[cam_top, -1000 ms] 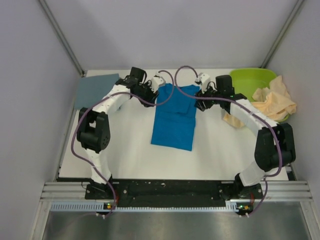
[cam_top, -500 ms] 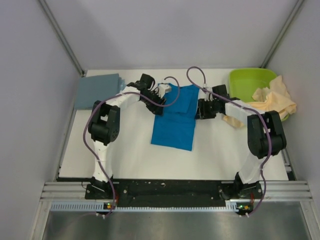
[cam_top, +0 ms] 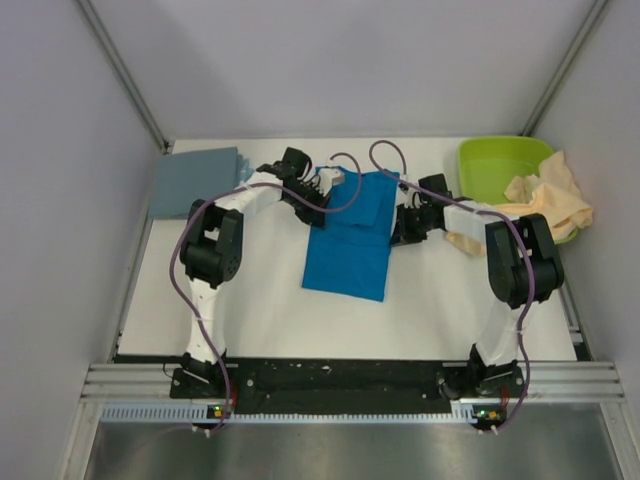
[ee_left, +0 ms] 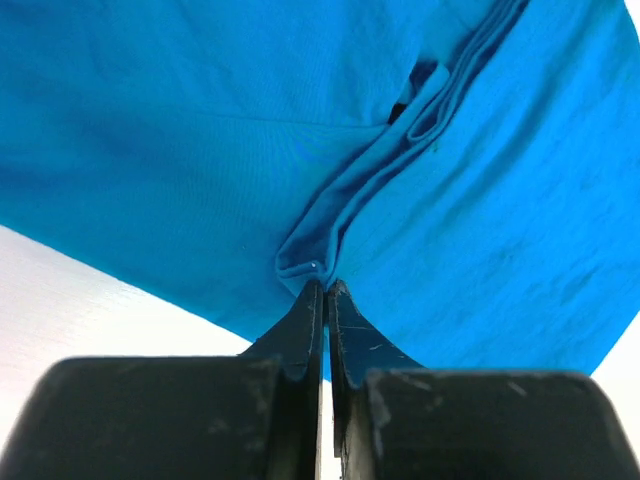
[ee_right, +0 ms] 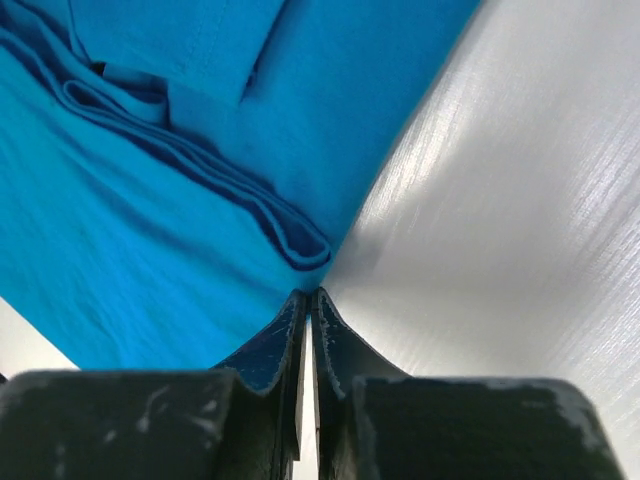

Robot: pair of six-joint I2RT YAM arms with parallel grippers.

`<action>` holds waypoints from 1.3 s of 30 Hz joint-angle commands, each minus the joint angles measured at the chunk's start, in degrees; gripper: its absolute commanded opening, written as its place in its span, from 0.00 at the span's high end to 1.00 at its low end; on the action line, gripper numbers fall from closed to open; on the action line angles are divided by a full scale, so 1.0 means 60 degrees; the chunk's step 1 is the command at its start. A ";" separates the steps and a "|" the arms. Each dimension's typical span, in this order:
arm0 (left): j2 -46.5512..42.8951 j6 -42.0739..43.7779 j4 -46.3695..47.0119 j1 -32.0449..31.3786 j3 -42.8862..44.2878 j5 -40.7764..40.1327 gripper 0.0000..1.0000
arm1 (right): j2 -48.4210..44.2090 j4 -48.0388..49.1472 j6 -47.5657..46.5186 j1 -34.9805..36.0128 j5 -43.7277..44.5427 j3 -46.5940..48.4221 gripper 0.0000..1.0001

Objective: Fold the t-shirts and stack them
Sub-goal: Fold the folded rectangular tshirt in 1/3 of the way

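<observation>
A bright blue t-shirt (cam_top: 348,240) lies partly folded in the middle of the white table. My left gripper (cam_top: 318,205) is shut on a bunched fold of its left edge, seen close in the left wrist view (ee_left: 325,286). My right gripper (cam_top: 397,232) is shut on the shirt's right edge fold, seen in the right wrist view (ee_right: 308,296). A dull grey-blue t-shirt (cam_top: 193,182) lies as a flat rectangle at the far left. A pale cream-peach t-shirt (cam_top: 548,205) lies crumpled at the far right.
A lime-green tub (cam_top: 498,162) stands at the far right corner, with the cream shirt draped over its near side. Grey walls close in the table on three sides. Purple cables loop above both arms.
Both grippers have moved toward the near side along the blue shirt's edges and have just shut on it. Both elbows have swung up and inward.
</observation>
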 commanded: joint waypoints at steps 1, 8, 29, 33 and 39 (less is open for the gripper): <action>-0.0046 -0.0155 -0.0049 0.0048 0.0337 0.0291 1.00 | 0.0000 0.0374 -0.0077 0.0077 -0.0210 0.0362 1.00; -0.1289 -0.0285 0.0388 0.0238 -0.0584 -0.0177 1.00 | -0.0497 0.0477 -0.0208 0.0179 -0.0270 0.0347 1.00; -0.0091 -0.0902 0.0068 0.0517 0.0262 -0.2023 0.78 | 0.0467 0.0214 0.0055 0.0282 0.0916 0.1138 1.00; -0.0061 -0.0843 0.0038 0.0546 0.0468 -0.2520 0.62 | 0.0615 -0.0166 -0.0149 0.0297 0.1516 0.1605 0.64; -0.1347 0.0033 0.0316 0.0561 0.0163 -0.3254 0.44 | -0.0934 -0.0285 -0.1173 0.0267 0.2339 0.1798 0.32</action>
